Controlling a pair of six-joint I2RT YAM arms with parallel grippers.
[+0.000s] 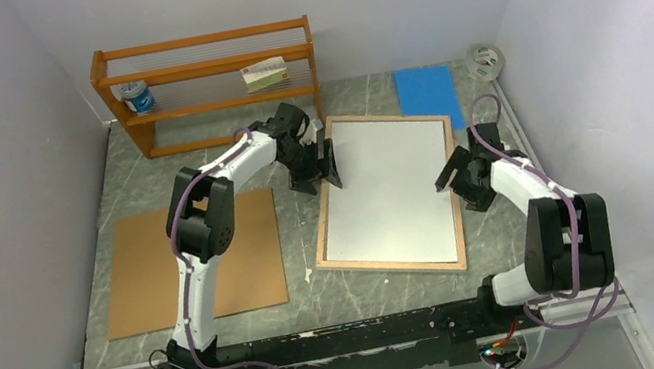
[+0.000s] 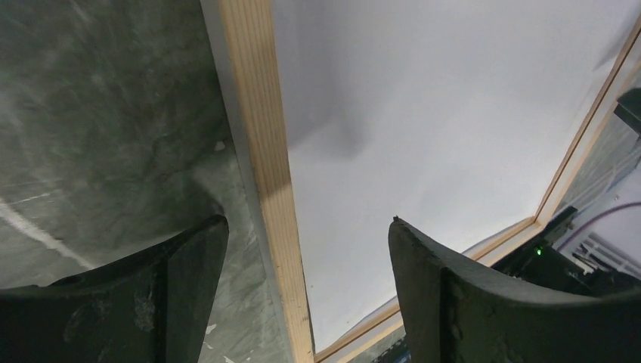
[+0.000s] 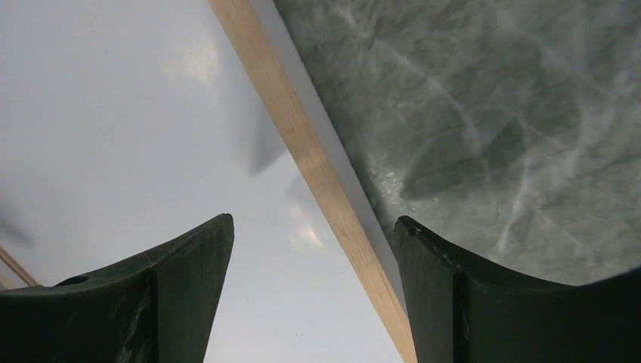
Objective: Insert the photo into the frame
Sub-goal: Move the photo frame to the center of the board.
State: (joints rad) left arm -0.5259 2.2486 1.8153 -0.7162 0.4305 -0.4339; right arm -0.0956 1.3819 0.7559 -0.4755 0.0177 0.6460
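The two dark curved fingers of the left hand [image 2: 306, 227] are held apart, astride the light wooden rail of the thin rectangular frame [image 2: 264, 113]. A plain white sheet [image 2: 438, 113] is seen inside it, the grey marbled bench [image 2: 98, 113] outside.

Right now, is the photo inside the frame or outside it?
Inside: the photo lies flat, and its white reverse fills the light wood border of the frame.

The photo [image 1: 390, 189] lies in the frame [image 1: 393, 266]; backing board [image 1: 142, 278] left, rack [image 1: 201, 68] behind.
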